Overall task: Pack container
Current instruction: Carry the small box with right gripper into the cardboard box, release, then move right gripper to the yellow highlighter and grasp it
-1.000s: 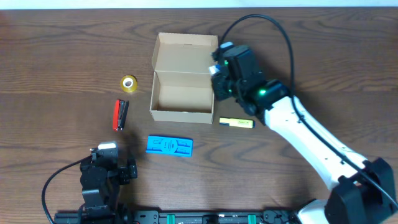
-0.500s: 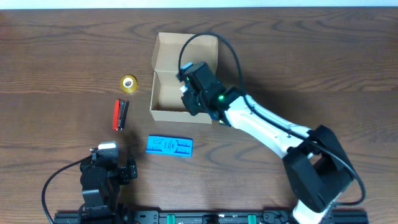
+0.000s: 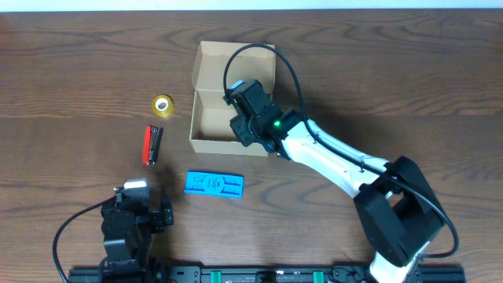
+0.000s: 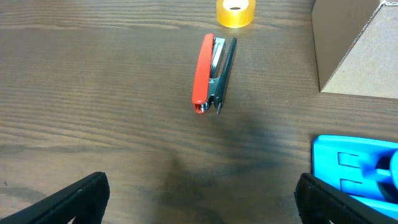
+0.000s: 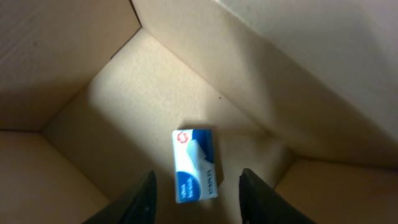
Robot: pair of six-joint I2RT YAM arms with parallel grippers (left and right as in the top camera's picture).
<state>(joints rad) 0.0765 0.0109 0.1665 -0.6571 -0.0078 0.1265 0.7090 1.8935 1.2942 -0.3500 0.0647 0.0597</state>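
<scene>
The right fingers [image 5: 144, 199] are hovering spread and empty over the small packet [image 5: 194, 165] lying inside the box [image 5: 93, 93]; lifting straight out is looking safest, avoiding walls.

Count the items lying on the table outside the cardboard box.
4: a yellow tape roll left of the box, a red stapler nearer the camera's bottom edge, a blue case in front of the box, and a yellow highlighter just right of the box. The right arm hides most of the highlighter.

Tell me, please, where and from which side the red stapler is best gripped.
Grip the stapler across its narrow middle, straight down from above. It lies flat on the table, long and slim, nothing touching it, so a pinch across its long sides should hold.
</scene>
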